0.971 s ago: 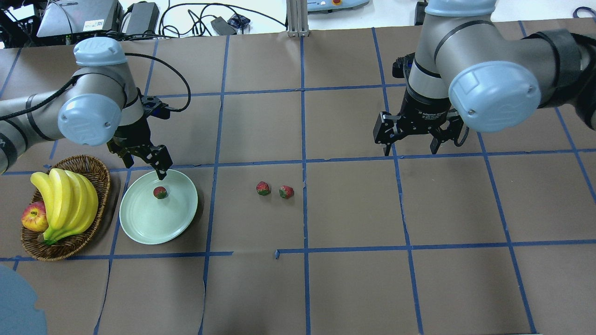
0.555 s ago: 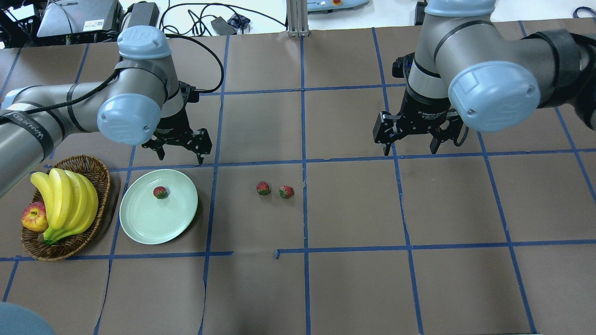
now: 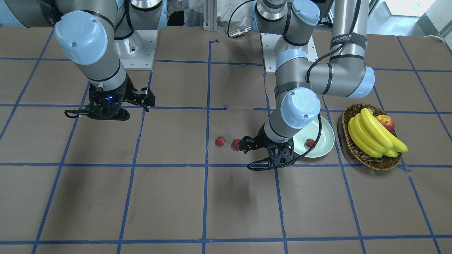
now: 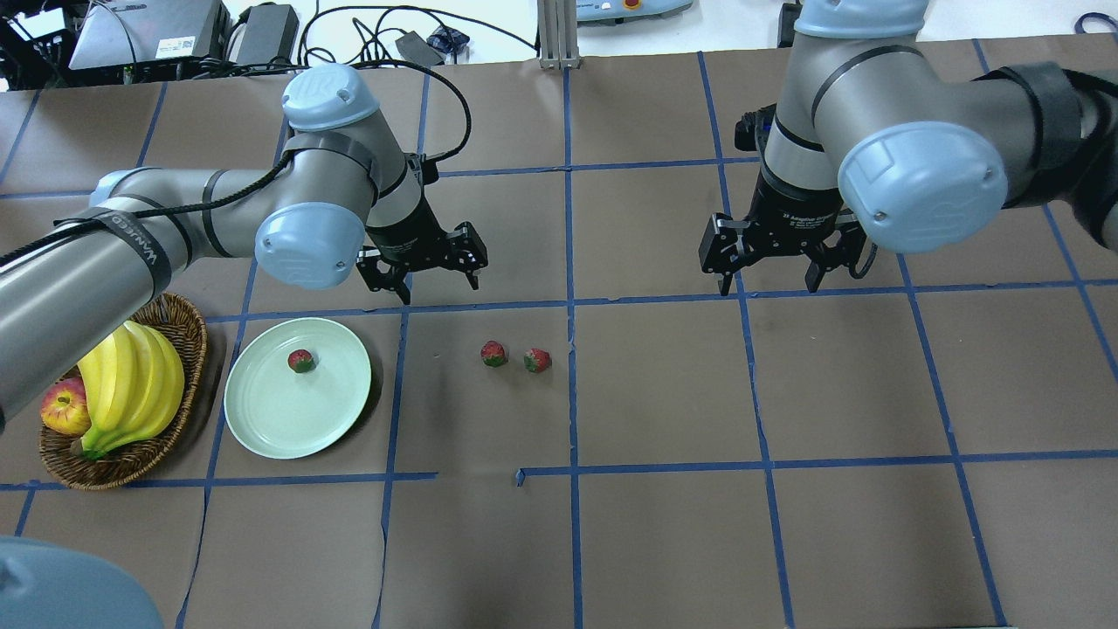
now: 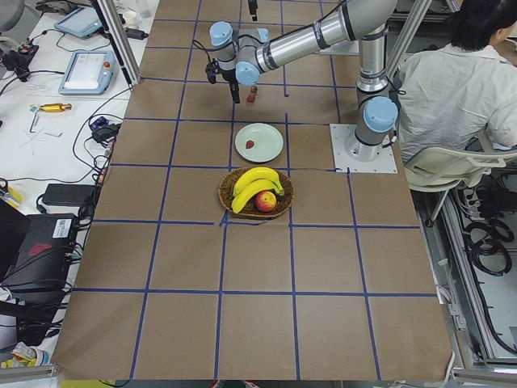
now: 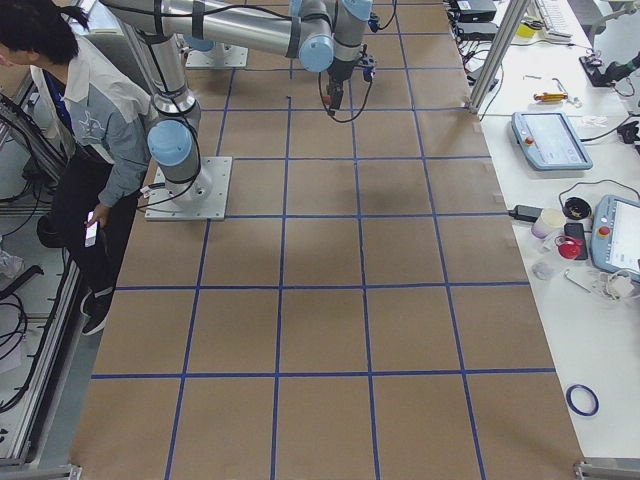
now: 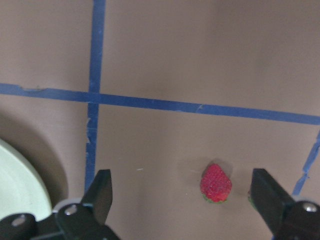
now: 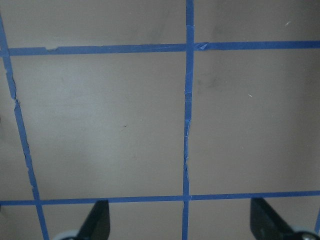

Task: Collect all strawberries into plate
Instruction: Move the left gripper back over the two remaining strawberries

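Note:
One strawberry (image 4: 300, 361) lies on the pale green plate (image 4: 288, 424). Two more strawberries (image 4: 493, 354) (image 4: 537, 360) lie side by side on the brown table, right of the plate. My left gripper (image 4: 441, 288) hangs open and empty, above the table behind and left of the pair. In the left wrist view one berry (image 7: 216, 183) lies between the open fingers, nearer the right one, and the plate rim (image 7: 20, 192) shows at the lower left. My right gripper (image 4: 769, 284) is open and empty over bare table far to the right.
A wicker basket (image 4: 190, 325) with bananas (image 4: 131, 384) and an apple (image 4: 64, 408) stands left of the plate. Blue tape lines grid the table. Cables and equipment lie along the far edge. A person sits beside the robot base in the side views.
My left arm has swung right, away from the plate and toward the two loose strawberries, gripper open. The berry stays on the plate. The right arm has not moved.

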